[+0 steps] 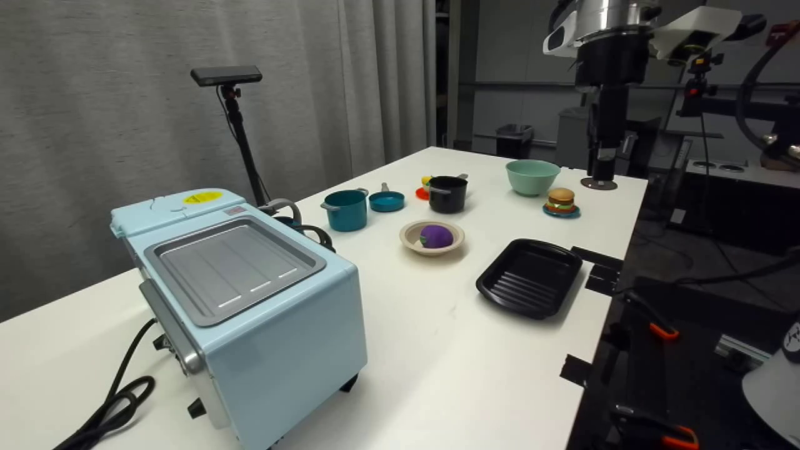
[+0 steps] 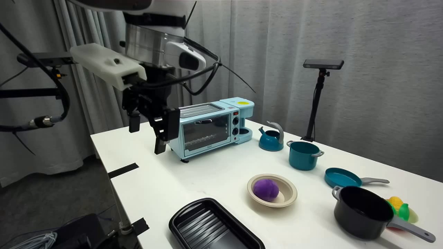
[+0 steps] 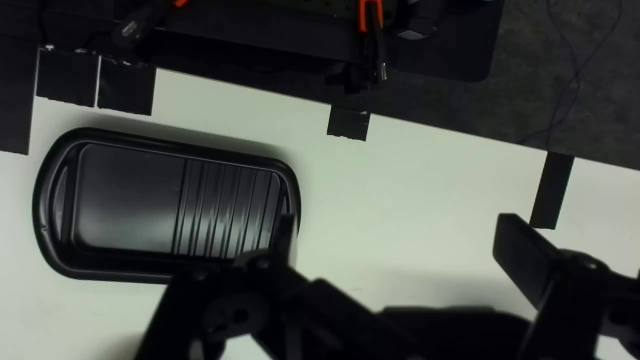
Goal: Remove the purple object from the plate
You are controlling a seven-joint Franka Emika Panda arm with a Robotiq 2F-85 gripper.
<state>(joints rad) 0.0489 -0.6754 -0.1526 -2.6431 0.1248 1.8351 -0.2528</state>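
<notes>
The purple object [image 1: 436, 237] is a rounded dark purple lump with a bit of green at one end. It lies in the small cream plate [image 1: 414, 226]. In an exterior view the purple object [image 2: 265, 190] also shows in the plate [image 2: 292, 193], off toward one side. My gripper [image 2: 147, 136] is high above the table, away from the plate; it also shows in an exterior view [image 1: 602, 165]. In the wrist view the gripper [image 3: 397, 220] is open with nothing between its fingers, over bare tabletop beside the black tray. The plate and purple object are out of the wrist view.
The black ridged tray [image 3: 130, 200] lies near the table edge. A black pot [image 2: 360, 214], a teal pot [image 2: 301, 159] and a teal pan [image 2: 342, 177] stand beyond the plate. A blue toaster oven [image 1: 300, 350], green bowl [image 1: 531, 178] and toy burger [image 1: 560, 200] are also on the table.
</notes>
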